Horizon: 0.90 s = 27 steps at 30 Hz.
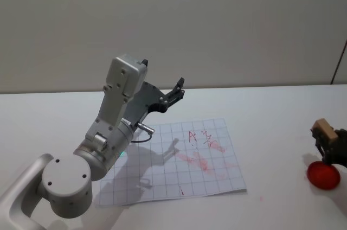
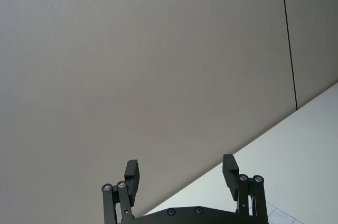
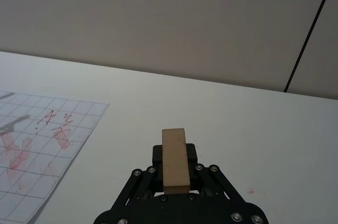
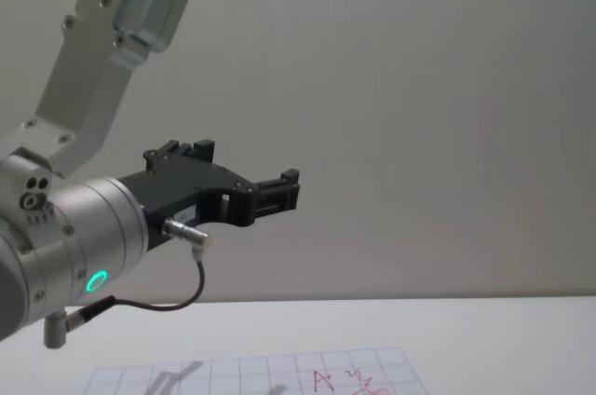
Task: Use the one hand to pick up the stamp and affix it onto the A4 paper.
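Tan wood shows between the black fingers of the right gripper (image 3: 176, 174): the stamp (image 3: 175, 158) stands clamped there, its long body sticking out past the fingertips. In the head view that gripper (image 1: 327, 142) sits at the far right edge of the table (image 1: 282, 105), holding the stamp (image 1: 323, 129) raised above a red round pad (image 1: 323, 175) that lies on the tabletop, near the right edge. Stamp and pad look apart, though how far cannot be told.

Left of it, well apart, the paper (image 1: 179, 162) lies flat on the table, a white sheet with a pale grid, marked with red scribbles and smears on its right half. The right wrist view shows the paper (image 3: 39, 145) off to one side of the held stamp.

The left gripper (image 1: 174, 92) hangs in the air above the paper's far left corner, pointing toward the wall. Its jaws stand released, spread wide with nothing between them, as the left wrist view shows (image 2: 180, 174). From the chest, the left gripper (image 4: 279, 188) is well above the table, held level.
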Each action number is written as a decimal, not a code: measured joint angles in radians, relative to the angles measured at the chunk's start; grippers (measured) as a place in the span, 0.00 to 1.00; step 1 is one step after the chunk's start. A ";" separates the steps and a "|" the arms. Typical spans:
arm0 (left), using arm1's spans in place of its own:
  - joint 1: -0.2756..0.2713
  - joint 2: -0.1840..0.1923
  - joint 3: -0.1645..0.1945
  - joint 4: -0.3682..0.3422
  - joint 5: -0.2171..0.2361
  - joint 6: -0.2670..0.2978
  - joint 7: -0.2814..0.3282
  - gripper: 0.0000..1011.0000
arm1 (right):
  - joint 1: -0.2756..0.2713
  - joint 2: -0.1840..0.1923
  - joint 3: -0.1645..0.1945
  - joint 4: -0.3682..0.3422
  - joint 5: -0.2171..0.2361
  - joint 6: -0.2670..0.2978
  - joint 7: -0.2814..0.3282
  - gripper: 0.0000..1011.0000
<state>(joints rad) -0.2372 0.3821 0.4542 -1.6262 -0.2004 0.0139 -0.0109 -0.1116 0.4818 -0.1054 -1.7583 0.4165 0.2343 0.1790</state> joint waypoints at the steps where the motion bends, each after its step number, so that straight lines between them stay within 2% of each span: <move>1: 0.000 0.000 0.000 0.000 0.000 0.000 0.000 0.99 | -0.003 0.004 0.002 -0.003 0.000 0.003 0.000 0.22; 13: 0.000 0.000 0.000 0.000 0.000 0.000 0.000 0.99 | -0.041 0.044 0.022 -0.033 -0.003 0.052 -0.001 0.22; 27: 0.000 0.000 0.000 0.000 0.000 0.000 0.000 0.99 | -0.071 0.048 0.023 -0.042 0.004 0.109 -0.015 0.22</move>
<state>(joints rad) -0.2372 0.3821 0.4542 -1.6262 -0.2004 0.0139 -0.0109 -0.1827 0.5298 -0.0826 -1.8005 0.4203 0.3432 0.1642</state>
